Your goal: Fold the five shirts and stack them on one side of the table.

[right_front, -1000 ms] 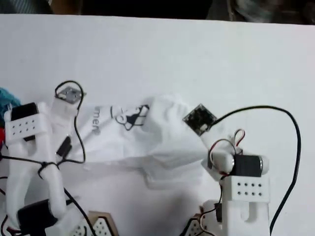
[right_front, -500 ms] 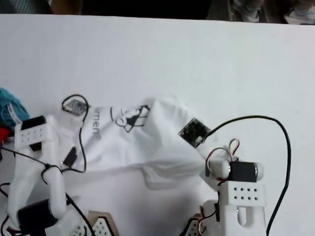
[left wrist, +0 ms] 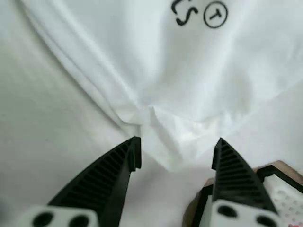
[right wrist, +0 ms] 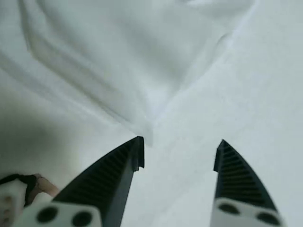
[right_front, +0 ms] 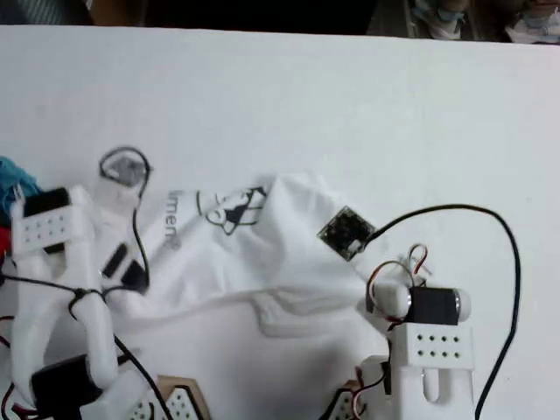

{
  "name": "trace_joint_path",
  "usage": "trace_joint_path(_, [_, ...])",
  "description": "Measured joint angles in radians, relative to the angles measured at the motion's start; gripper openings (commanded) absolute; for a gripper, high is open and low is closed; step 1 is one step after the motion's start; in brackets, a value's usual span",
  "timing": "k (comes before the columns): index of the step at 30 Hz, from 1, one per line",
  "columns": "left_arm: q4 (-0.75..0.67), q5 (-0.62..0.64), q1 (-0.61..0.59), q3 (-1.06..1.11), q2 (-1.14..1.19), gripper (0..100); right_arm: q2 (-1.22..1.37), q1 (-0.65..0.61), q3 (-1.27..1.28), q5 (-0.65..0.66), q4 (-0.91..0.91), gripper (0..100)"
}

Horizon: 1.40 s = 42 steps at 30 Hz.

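White shirt (right_front: 262,254) lies rumpled, unfolded, on the table (right_front: 350,87) between the arms; left gripper (left wrist: 177,144) and right gripper (right wrist: 180,142) both gape wide over its edges, gripping nothing (teal cloth (right_front: 13,182) at table's left edge: possibly the stack), so this fold looks barely begun.

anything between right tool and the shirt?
Nothing. The open right tool hangs over bare table, and the edge of the white shirt begins right at one fingertip, as the right wrist view shows.
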Motion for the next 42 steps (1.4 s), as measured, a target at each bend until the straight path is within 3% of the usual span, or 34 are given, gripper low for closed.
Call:
trace_joint_path(3, [0.02, 0.038, -0.002, -0.153, 0.0, 27, 0.0, 0.0, -0.095, -0.021, -0.037, 24.1])
trace_joint_path(9, [-0.035, 0.153, 0.057, -0.287, 0.104, 27, 0.072, -0.008, -0.138, -0.204, -0.293, 15.9])
trace_joint_path(16, [-0.23, 0.247, 0.084, -0.293, 0.416, 27, 0.413, -0.12, -0.163, -0.245, -0.486, 15.8])
trace_joint_path(22, [-0.278, 0.252, 0.035, -0.393, 0.566, 27, 0.726, -0.17, -0.359, -0.247, -0.509, 15.6])
trace_joint_path(31, [-0.276, 0.252, -0.009, -0.74, 0.872, 27, 1.197, -0.221, -0.657, -0.247, -0.509, 15.6])
trace_joint_path(42, [-0.071, 0.256, -0.015, -1.2, 1.138, 27, 1.35, -0.12, -0.72, -0.247, -0.511, 15.6])
